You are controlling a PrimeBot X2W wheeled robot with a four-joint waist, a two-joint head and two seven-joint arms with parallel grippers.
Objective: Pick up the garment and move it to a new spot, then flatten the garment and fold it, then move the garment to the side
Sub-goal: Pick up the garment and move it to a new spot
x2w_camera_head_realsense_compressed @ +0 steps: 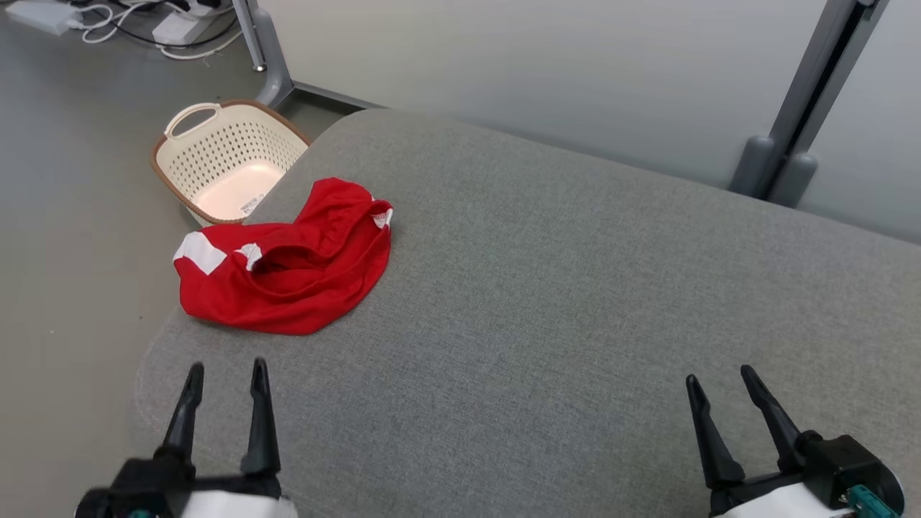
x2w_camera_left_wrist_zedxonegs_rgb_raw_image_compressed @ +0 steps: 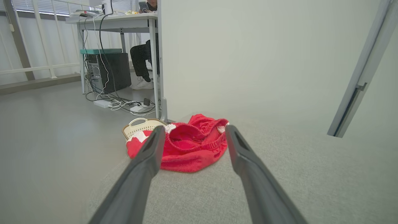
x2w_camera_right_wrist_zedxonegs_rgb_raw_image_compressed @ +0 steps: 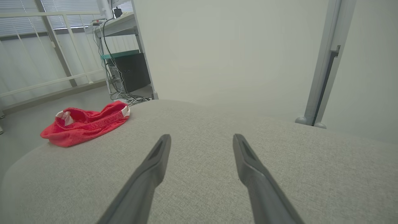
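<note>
Left gripper (x2w_camera_head_realsense_compressed: 227, 365) spread wide, nothing held | right gripper (x2w_camera_head_realsense_compressed: 718, 373) spread wide, nothing held | red shorts (x2w_camera_head_realsense_compressed: 288, 266) seen crumpled on grey cushion (x2w_camera_head_realsense_compressed: 575, 288)

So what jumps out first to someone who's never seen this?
A crumpled red garment lies at the left edge of a grey padded surface, bright against everything else. Beyond it a cream basket stands on the floor. The left hand and right hand are open nearby, holding nothing.

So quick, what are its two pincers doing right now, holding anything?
Left pincer: open, empty, the red garment lying ahead of it.
Right pincer: open, empty, over the bare grey cushion.
</note>
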